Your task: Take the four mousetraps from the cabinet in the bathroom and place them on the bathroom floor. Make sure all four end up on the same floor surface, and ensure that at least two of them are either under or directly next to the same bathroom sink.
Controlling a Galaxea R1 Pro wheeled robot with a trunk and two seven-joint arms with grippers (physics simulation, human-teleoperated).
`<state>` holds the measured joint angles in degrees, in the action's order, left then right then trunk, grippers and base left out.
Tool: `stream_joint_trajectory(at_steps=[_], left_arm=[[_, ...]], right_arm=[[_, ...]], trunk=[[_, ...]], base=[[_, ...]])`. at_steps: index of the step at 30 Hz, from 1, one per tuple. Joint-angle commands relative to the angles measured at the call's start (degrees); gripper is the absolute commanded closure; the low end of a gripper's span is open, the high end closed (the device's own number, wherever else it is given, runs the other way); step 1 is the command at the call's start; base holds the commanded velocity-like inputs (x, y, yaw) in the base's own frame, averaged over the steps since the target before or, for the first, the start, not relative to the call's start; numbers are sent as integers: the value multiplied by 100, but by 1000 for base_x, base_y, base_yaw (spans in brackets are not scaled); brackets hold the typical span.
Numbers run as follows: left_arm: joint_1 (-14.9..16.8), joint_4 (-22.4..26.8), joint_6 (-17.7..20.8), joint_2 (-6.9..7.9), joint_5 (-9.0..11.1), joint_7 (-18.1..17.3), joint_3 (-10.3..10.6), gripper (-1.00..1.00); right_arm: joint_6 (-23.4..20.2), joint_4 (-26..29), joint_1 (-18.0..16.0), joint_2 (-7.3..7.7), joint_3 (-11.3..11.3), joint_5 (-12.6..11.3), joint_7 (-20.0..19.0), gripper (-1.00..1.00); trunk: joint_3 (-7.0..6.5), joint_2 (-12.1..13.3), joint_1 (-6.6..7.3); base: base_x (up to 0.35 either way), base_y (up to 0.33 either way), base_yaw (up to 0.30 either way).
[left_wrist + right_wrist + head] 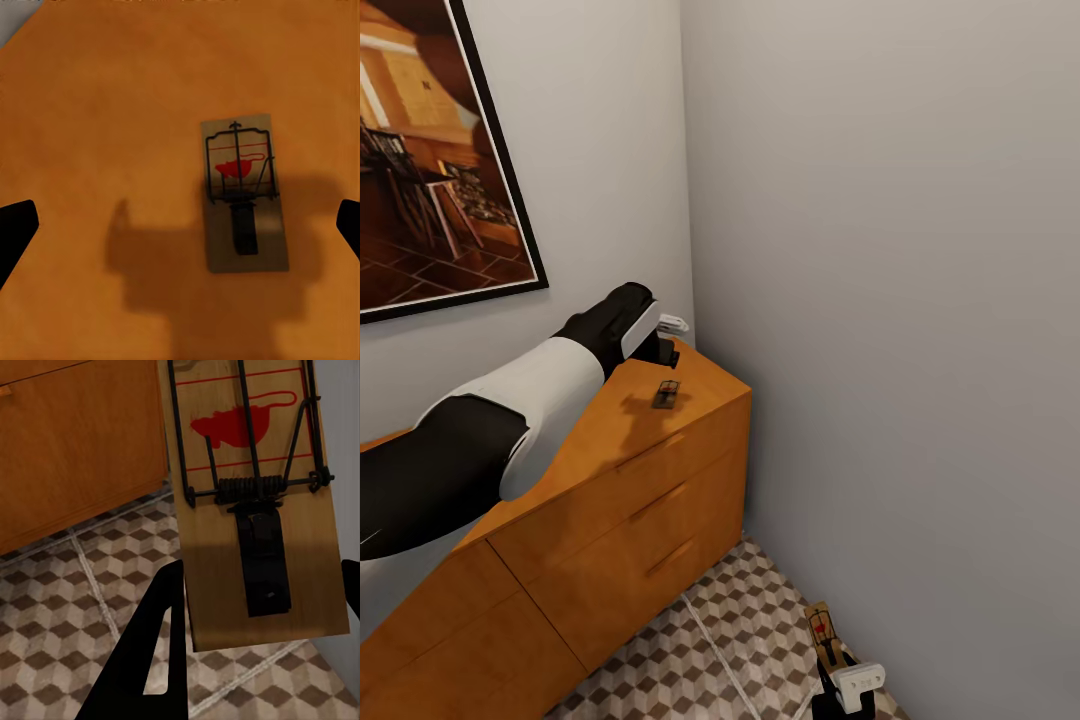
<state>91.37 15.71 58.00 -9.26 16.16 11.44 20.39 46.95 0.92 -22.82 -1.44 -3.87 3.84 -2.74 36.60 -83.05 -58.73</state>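
Now I hover my open left gripper (180, 225) over 1 tan wooden mousetrap (244, 191) on the orange-brown cabinet (610, 470), centre frame, to pick it, while my right gripper (847, 690), lower right, clamps another mousetrap (251, 502) for the cube-patterned floor (730, 640).

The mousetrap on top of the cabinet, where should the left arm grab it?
From above, closing across the two long edges of the mousetrap. It lies flat on the cabinet top between the open left gripper jaws; take the bare end, below the wire spring.
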Motion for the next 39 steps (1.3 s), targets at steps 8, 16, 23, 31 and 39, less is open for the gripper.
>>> stream_joint_trajectory(at_steps=[8,16,23,31,39], left_arm=[[4,-1,19,2,78,42,35,-100],[4,-6,19,3,80,42,35,-100],[-3,-6,19,3,80,42,35,-100],[-20,-8,19,3,80,42,35,-100],[-43,-6,19,3,80,37,33,-100]], right_arm=[[16,-4,-4,-2,-35,-24,1,100],[16,-4,-4,1,-35,-24,1,100],[16,-4,-4,-1,-35,-24,1,100],[23,-4,-4,-4,-35,-24,1,100],[24,-4,-4,-1,-35,-25,1,100]], trunk=[[5,-3,0],[5,-3,0],[5,-3,0],[5,-3,0],[5,-3,0]], base=[[0,-53,0],[0,-103,0],[0,-7,0],[31,-22,0],[47,-39,0]])
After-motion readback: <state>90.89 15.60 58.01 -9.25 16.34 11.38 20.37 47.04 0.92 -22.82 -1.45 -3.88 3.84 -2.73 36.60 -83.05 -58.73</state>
